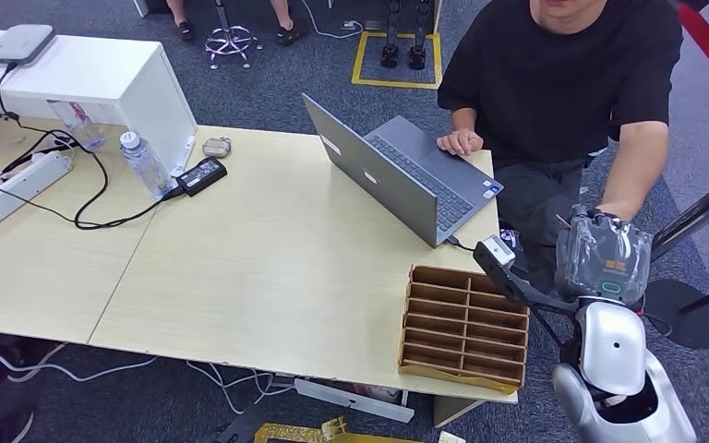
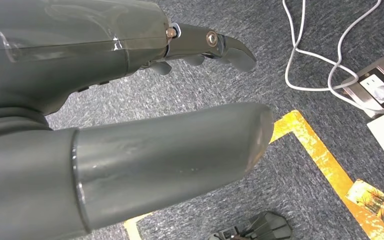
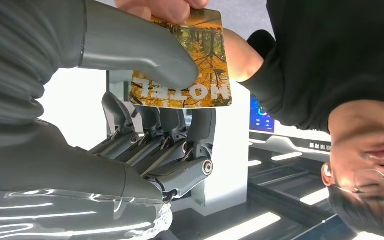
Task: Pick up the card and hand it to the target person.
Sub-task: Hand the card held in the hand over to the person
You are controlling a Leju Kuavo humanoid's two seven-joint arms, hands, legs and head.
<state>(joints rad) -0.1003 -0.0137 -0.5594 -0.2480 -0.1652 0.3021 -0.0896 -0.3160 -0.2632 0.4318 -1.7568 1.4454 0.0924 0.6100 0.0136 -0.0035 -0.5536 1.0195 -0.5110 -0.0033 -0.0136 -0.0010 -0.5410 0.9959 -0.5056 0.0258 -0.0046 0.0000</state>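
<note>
1. Grey carpet lies beneath the left hand, which hangs with thumb and darker fingers spread apart and nothing between them; white cable and yellow floor tape lie beyond the fingertips.
2. Right hand, raised off the far right corner of the table, pinches the card: the thumb presses the card's printed face, the darker fingers stand behind it.
3. Card's lower edge and one side edge are free; its upper edge sits in the person's hand, which touches it just past the thumb tip.
4. Wooden organiser sits at the table's near right edge, just beside the raised right arm.
5. Open laptop stands beyond the organiser at the far edge, the person's other hand resting on it.
6. Bare tabletop spreads to the left, as far as the charger and bottle.
7. Person in black shirt sits just beyond the right hand's fingertips.
</note>
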